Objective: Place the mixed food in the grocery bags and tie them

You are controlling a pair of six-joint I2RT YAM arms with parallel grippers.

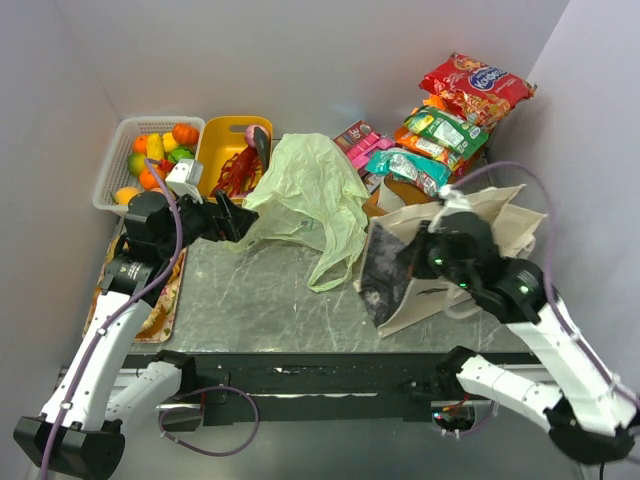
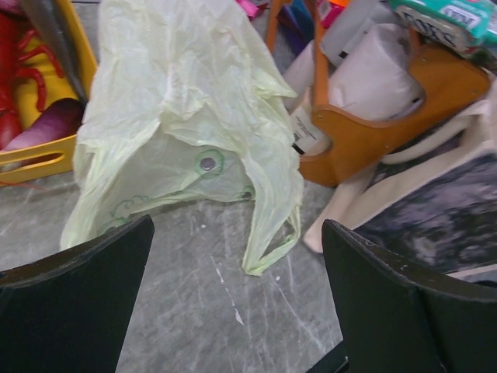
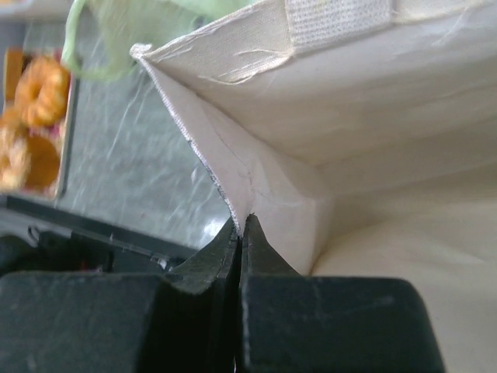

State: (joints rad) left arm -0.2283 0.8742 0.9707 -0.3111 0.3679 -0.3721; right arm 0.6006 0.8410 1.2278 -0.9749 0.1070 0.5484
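Pale green plastic bag (image 1: 305, 190) slumps mid-table, thin and crinkled, one loop handle (image 2: 272, 249) trailing onto the grey marbled table (image 1: 260, 290). The stretch of table in front of it is bare. The left gripper (image 1: 232, 217) faces the bag with its jaws spread wide, holding nothing and just short of the film. To the right, the beige canvas tote (image 1: 505, 222) stands slumped with its mouth open, its black printed panel (image 1: 385, 275) sagging toward the centre. The right gripper (image 3: 242, 225) is pinched tight on the tote's stitched rim edge. Shiny snack packets (image 1: 440, 135) are heaped behind the tote, on a brown wooden crate (image 2: 373, 132). A yellow basket (image 1: 222, 150) touches the green bag's left side, and a white basket (image 1: 120, 165) of toy fruit stands beside it.
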